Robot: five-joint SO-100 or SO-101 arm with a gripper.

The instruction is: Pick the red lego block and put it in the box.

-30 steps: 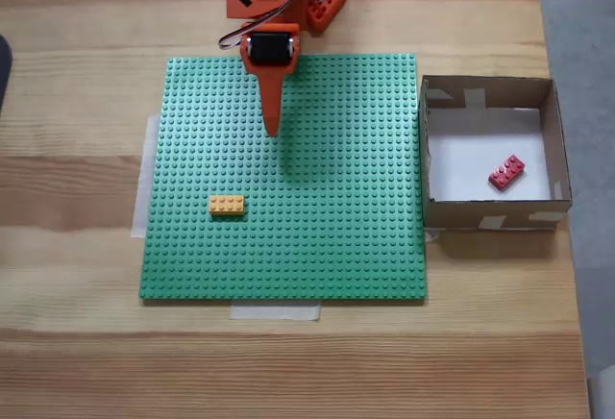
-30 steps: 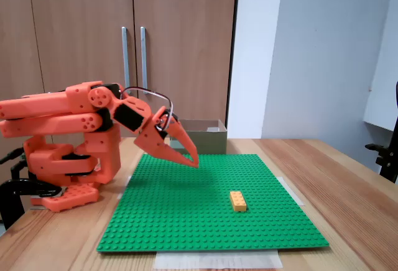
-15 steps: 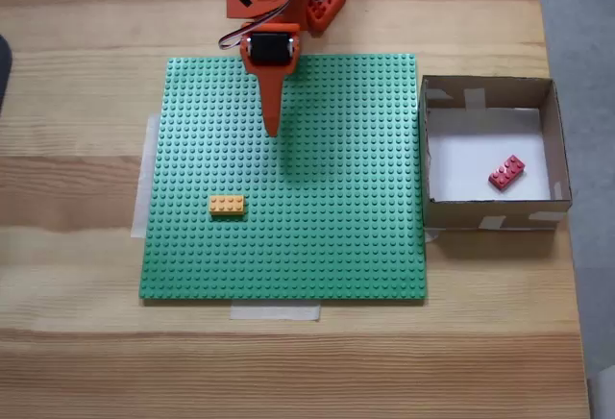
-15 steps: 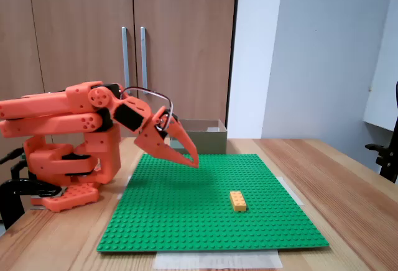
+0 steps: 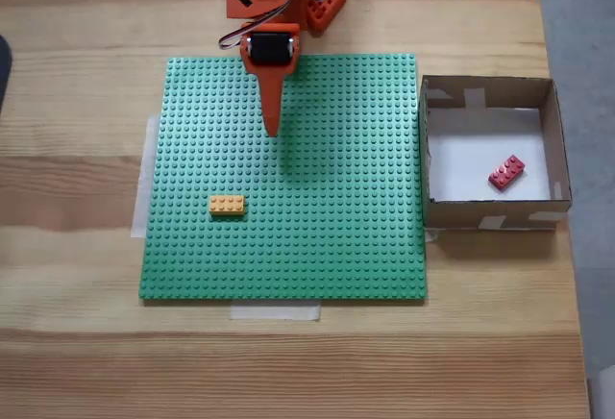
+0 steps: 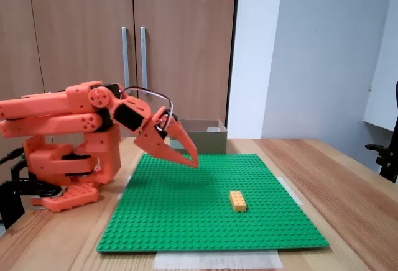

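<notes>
Basically no change vs 1 s ago; red lego block [image 5: 506,172] in box [image 5: 489,216]; fingers [image 6: 186,157] together, empty; task prob done.

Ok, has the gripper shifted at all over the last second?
No. In both fixed views the gripper hangs at the same spot over the green baseplate, jaws shut, same distance from the yellow brick.

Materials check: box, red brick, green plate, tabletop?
The box: brown cardboard, matte, pale tape strips, white bottom. The red lego block: looks like moulded plastic, slightly glossy, studded. The green baseplate: likely plastic too, regular stud grid. The table: light wood or wood-look laminate, visible grain; cannot tell which.
</notes>
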